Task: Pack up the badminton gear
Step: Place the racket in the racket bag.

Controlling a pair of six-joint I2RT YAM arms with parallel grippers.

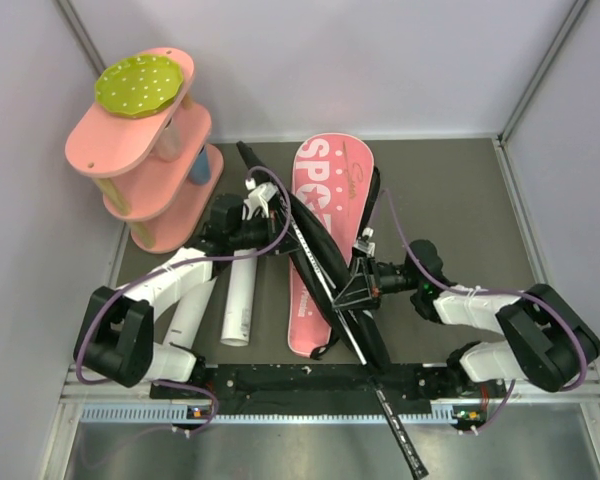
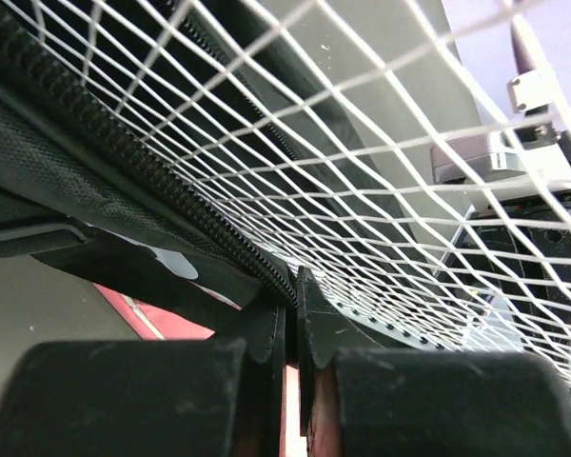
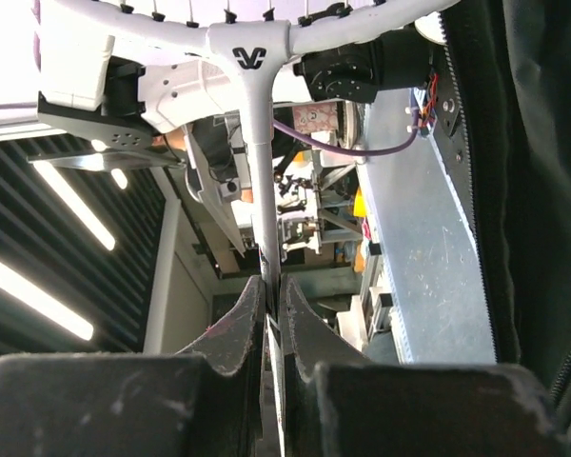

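Note:
The pink racket bag lies flat mid-table, a separate black zippered bag held open on edge across it. My left gripper is shut on the black bag's zipper edge, and white racket strings stretch just beyond it. My right gripper is shut on the thin white shaft of a racket. The racket's head sits in the black bag's open mouth, and its black handle sticks out past the table's near edge. Two long white tubes lie left of the bag, beside the left arm.
A pink tiered shelf topped by a green dotted disc stands at the back left. White walls close in the table on three sides. A black rail runs along the near edge between the arm bases.

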